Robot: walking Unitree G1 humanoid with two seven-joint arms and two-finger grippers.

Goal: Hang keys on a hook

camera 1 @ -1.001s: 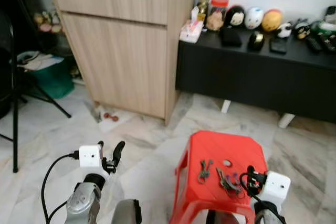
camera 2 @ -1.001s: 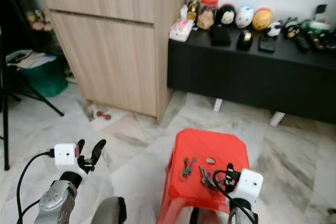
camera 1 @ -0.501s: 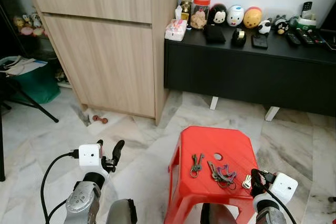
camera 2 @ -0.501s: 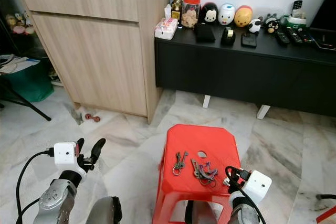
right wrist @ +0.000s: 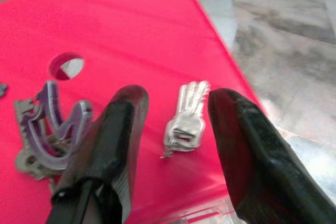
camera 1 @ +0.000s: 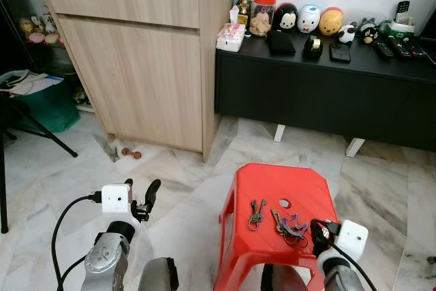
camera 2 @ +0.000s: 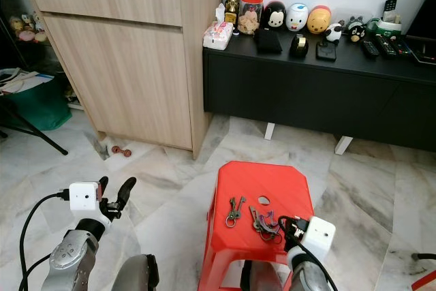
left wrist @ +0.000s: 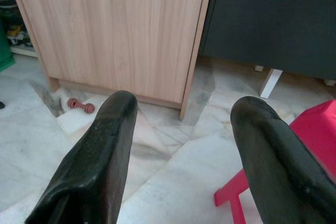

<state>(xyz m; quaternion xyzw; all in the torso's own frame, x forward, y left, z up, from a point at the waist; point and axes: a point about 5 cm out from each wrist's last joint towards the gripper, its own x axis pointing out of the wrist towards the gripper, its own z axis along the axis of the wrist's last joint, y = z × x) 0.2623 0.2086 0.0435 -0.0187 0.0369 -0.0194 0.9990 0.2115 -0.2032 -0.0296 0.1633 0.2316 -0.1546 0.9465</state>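
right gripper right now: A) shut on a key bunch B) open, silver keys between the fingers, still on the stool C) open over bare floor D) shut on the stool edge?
B: in the right wrist view the right gripper is open, its black fingers on either side of the silver keys, which lie flat on the red stool.

Three sets of keys lie flat on the red plastic stool point(camera 1: 272, 182). A dark bunch point(camera 1: 255, 210) rests left of the seat's centre hole; a bunch with a purple carabiner point(right wrist: 50, 124) sits toward the front edge; small silver keys point(right wrist: 186, 119) lie near the front right corner.
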